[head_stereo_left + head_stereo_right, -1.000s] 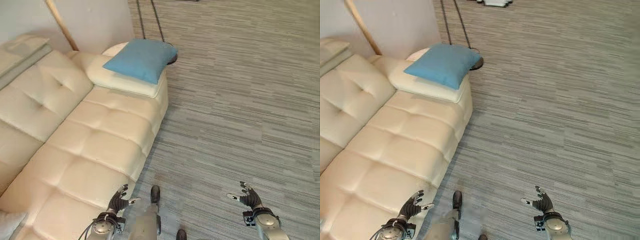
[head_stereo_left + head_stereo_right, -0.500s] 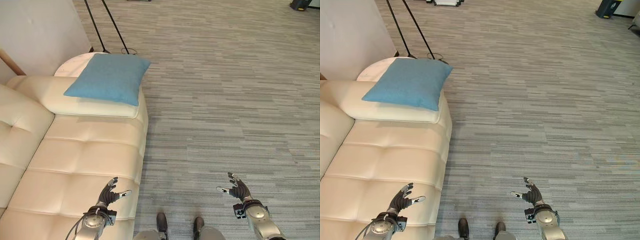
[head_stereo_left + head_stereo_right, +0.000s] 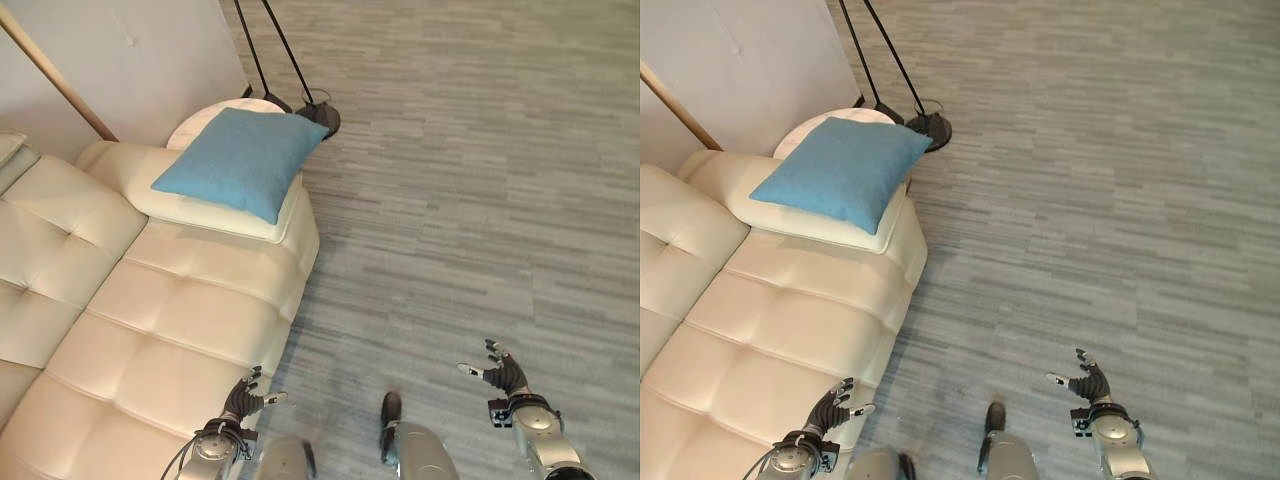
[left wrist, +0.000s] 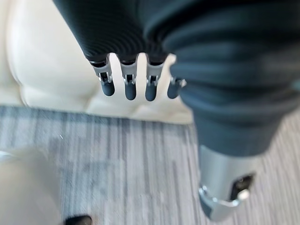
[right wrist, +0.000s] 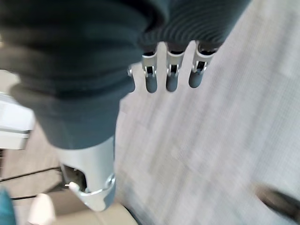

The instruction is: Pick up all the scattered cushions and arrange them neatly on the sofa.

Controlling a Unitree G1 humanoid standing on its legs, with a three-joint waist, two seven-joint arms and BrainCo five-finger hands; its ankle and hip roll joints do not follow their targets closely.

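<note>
In the upper left of the left eye view, the blue cushion (image 3: 243, 160) lies flat on the cream sofa (image 3: 150, 340) armrest, its long axis slanting toward the upper right. The left hand (image 3: 243, 400), low near the sofa's front edge, is nearer; the right hand (image 3: 503, 375) hovers over carpet (image 3: 480, 180). Both are relaxed, fingers straight, empty

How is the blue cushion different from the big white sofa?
The blue cushion is blue and small, a flat square; the sofa is cream, long and tufted into puffy squares. The cushion lies on top, on the sofa's armrest; the sofa stands on the floor. Both look soft.
</note>
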